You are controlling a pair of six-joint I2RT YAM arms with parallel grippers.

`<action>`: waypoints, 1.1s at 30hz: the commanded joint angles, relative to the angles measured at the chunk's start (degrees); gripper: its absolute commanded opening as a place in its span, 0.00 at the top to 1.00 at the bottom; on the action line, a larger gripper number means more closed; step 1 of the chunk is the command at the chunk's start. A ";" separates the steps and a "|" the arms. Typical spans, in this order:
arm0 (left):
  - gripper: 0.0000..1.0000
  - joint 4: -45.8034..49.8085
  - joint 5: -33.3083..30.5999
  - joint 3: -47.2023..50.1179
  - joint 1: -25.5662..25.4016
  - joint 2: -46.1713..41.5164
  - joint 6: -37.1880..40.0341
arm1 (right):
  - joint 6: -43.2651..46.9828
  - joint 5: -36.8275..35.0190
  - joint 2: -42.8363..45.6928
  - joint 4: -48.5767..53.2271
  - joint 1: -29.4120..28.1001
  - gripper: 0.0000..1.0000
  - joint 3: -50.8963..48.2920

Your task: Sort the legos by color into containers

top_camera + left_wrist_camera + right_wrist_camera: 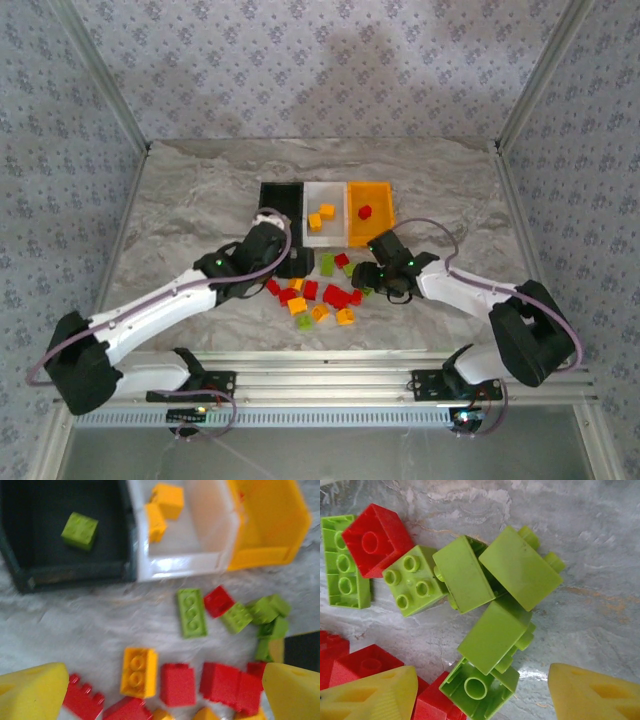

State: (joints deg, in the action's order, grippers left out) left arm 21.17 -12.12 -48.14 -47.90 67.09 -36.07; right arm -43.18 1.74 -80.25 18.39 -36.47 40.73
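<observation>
Ahead of the spread left gripper (162, 692), bins (180, 565) hold four sorted legos (80, 530); right gripper (482, 695), also spread, above unsorted green bricks (495, 635).

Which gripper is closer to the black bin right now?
Left. The left gripper hovers just on the near side of the black bin. The right gripper is farther away, in front of the orange-yellow bin, over green legos.

Your left wrist view is blurred. There the black bin (75, 572) and orange bin (270, 530) run off the top edge, and red bricks (82, 700) run off the bottom. In your right wrist view, the bottom edge cuts a green brick (480, 690).
</observation>
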 commanded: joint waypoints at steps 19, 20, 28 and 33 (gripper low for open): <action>0.01 3.94 -6.88 9.91 0.30 -14.57 -5.48 | -7.89 -10.29 -1.33 13.24 -1.57 0.53 -0.15; 0.01 4.18 -7.02 9.99 0.34 -14.58 -5.65 | -7.58 -10.07 -0.99 12.77 -1.48 0.52 -0.17; 0.01 5.11 -7.83 10.86 0.37 -15.03 -6.02 | -5.60 -7.88 -0.96 12.30 -4.29 0.37 0.12; 0.01 5.33 -8.09 11.19 0.42 -15.01 -6.11 | -7.34 -8.58 -1.98 13.17 -5.43 0.45 -1.22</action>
State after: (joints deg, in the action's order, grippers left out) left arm 25.58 -18.92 -36.88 -47.86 53.23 -41.56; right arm -49.28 -6.39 -81.93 28.86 -41.54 40.95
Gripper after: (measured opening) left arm 0.993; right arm 0.575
